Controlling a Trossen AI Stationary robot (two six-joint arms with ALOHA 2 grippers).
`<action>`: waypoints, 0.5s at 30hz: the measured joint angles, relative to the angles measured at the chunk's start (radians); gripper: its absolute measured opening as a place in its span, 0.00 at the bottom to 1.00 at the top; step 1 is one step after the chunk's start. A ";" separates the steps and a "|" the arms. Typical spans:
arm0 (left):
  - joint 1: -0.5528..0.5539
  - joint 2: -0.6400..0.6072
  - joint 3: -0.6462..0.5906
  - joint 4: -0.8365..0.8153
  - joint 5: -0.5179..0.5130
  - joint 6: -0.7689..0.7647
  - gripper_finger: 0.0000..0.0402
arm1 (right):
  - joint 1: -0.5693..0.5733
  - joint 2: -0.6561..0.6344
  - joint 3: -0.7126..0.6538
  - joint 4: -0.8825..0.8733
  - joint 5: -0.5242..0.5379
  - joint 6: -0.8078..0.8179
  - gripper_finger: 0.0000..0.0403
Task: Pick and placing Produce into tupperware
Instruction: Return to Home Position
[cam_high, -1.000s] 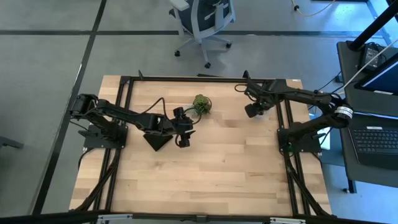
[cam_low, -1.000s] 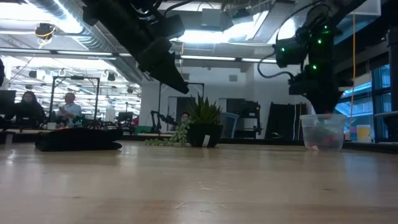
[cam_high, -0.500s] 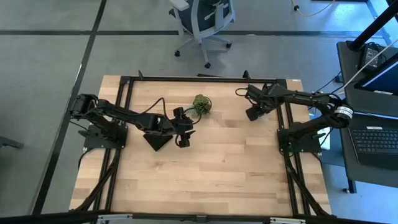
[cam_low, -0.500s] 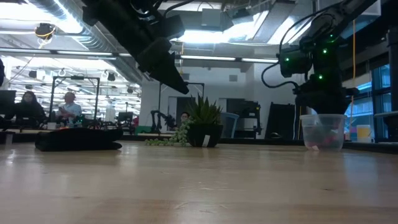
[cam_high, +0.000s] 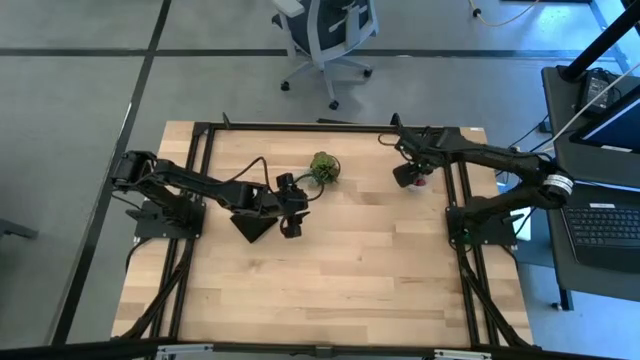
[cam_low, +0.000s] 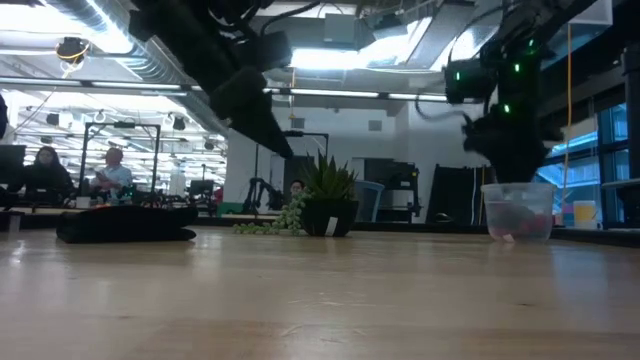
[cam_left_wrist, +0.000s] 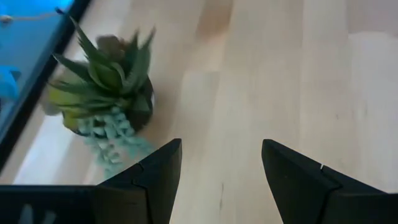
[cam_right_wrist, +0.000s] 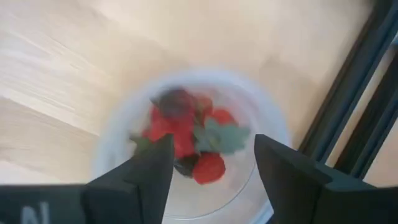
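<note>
The tupperware (cam_right_wrist: 193, 143) is a round translucent tub standing on its base near the table's far right corner; it also shows in the low view (cam_low: 518, 211) and the high view (cam_high: 422, 181). Inside lies the produce (cam_right_wrist: 186, 140): red strawberry-like pieces, a dark berry and green leaves. My right gripper (cam_right_wrist: 211, 165) hangs open above the tub (cam_low: 500, 140), with its fingers clear of the rim. My left gripper (cam_left_wrist: 221, 168) is open and empty in the air near the table's middle (cam_high: 290, 218), beside the potted plant.
A small green potted plant (cam_high: 323, 167) stands toward the far edge at the middle (cam_left_wrist: 102, 81). A flat black square (cam_high: 252, 226) lies under the left arm. A black frame rail (cam_right_wrist: 367, 106) runs right beside the tub. Bare wood (cam_high: 350, 270) fills the near half.
My right gripper dipped down close over the tub, then rose again and shifted slightly toward the far edge, so the red contents now show beside it from above. My left gripper drifted a little toward the table's left. The tub stayed where it was.
</note>
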 joint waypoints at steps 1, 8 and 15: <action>0.005 -0.004 0.000 -0.017 0.019 0.000 0.53 | 0.004 -0.020 0.016 0.001 0.001 -0.016 0.56; 0.084 -0.044 -0.049 -0.014 0.211 0.029 0.53 | 0.084 -0.224 0.040 0.118 0.001 -0.191 0.56; 0.146 -0.289 -0.240 0.184 0.192 -0.007 0.53 | 0.202 -0.474 -0.063 0.312 0.000 -0.302 0.56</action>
